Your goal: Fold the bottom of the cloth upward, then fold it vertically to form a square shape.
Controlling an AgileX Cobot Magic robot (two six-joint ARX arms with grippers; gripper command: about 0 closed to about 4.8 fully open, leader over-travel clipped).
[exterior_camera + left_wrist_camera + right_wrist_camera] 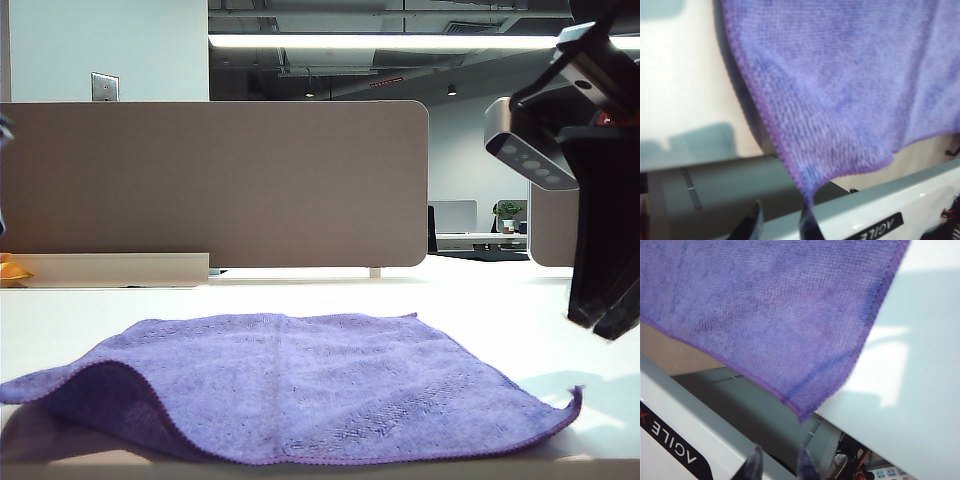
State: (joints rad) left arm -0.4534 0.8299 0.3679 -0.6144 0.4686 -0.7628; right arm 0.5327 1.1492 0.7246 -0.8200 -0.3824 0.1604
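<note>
The purple cloth (pixel 300 390) lies spread on the white table (pixel 500 300). Its near left edge curls up and shows a darker underside. My right gripper (pixel 603 322) hangs open above the table, to the right of the cloth's near right corner. In the right wrist view that corner (pixel 800 415) points at the open right gripper (pixel 780 447) and stays apart from it. In the left wrist view the cloth (pixel 850 75) tapers to a corner that reaches one fingertip (pixel 809 222) of the left gripper (pixel 781 206). The jaws there stand apart with nothing between them.
A beige partition panel (pixel 210 185) stands behind the table. An orange object (pixel 10 270) sits at the far left. The robot's white base with its label (pixel 880 227) (pixel 675 440) lies just past the table's near edge. Cables and a power strip (pixel 885 474) lie below.
</note>
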